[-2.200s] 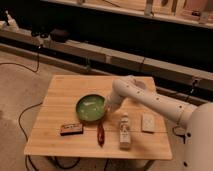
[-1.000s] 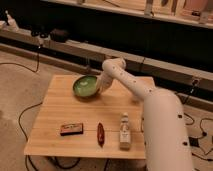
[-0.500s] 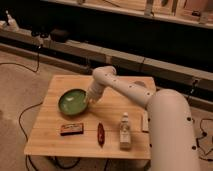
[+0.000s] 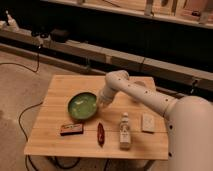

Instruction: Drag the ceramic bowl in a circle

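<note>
The ceramic bowl (image 4: 82,106) is round, shallow and glossy green, and sits on the wooden table (image 4: 60,87) left of centre. My gripper (image 4: 101,102) is at the bowl's right rim, at the end of the white arm that reaches in from the right. The gripper touches or sits just over the rim.
A small brown box (image 4: 71,129) lies in front of the bowl. A red pepper-like item (image 4: 100,134), a small white bottle (image 4: 125,131) and a pale flat packet (image 4: 148,122) lie along the front right. Cables run on the floor at the left. A dark shelf stands behind the table.
The bowl and gripper swung from the table's back centre to the left, and now sit lower and nearer the centre, closer to the front objects.
</note>
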You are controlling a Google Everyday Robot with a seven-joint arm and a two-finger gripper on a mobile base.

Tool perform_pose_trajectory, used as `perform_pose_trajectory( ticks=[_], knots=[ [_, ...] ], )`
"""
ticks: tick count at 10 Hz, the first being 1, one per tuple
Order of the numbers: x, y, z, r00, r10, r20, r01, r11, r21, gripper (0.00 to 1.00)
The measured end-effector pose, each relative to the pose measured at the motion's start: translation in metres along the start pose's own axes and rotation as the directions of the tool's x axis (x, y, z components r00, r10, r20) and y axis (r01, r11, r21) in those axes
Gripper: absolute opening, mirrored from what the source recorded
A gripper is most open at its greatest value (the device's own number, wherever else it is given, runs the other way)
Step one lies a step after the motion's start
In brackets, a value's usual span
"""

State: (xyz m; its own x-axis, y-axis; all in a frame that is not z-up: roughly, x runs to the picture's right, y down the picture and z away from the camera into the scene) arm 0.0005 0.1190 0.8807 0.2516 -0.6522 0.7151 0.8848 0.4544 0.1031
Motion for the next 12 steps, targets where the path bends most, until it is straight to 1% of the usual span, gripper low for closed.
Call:
perform_pose_trajectory(
  ticks=[1, 3, 4, 5, 6, 7, 8, 9, 11, 12],
  knots=[
    [0.004, 0.014, -0.006, 1.0, 0.02, -0.012, -0.02, 1.0, -0.009, 0.0],
    [0.025, 0.048, -0.02, 0.996, 0.066, -0.061, -0.068, 0.997, -0.035, 0.0],
    [0.042, 0.06, -0.028, 0.992, 0.084, -0.099, -0.088, 0.995, -0.045, 0.0],
    [0.063, 0.068, -0.034, 0.985, 0.111, -0.134, -0.118, 0.992, -0.044, 0.0],
    [0.078, 0.07, -0.037, 0.979, 0.131, -0.154, -0.139, 0.99, -0.04, 0.0],
    [0.098, 0.07, -0.039, 0.971, 0.16, -0.175, -0.168, 0.985, -0.035, 0.0],
    [0.115, 0.067, -0.039, 0.965, 0.182, -0.189, -0.191, 0.981, -0.03, 0.0],
    [0.127, 0.062, -0.037, 0.962, 0.196, -0.19, -0.206, 0.978, -0.031, 0.0],
    [0.135, 0.044, -0.027, 0.966, 0.197, -0.169, -0.205, 0.978, -0.03, 0.0],
    [0.137, 0.04, -0.027, 0.967, 0.195, -0.166, -0.202, 0.979, -0.028, 0.0]
  ],
)
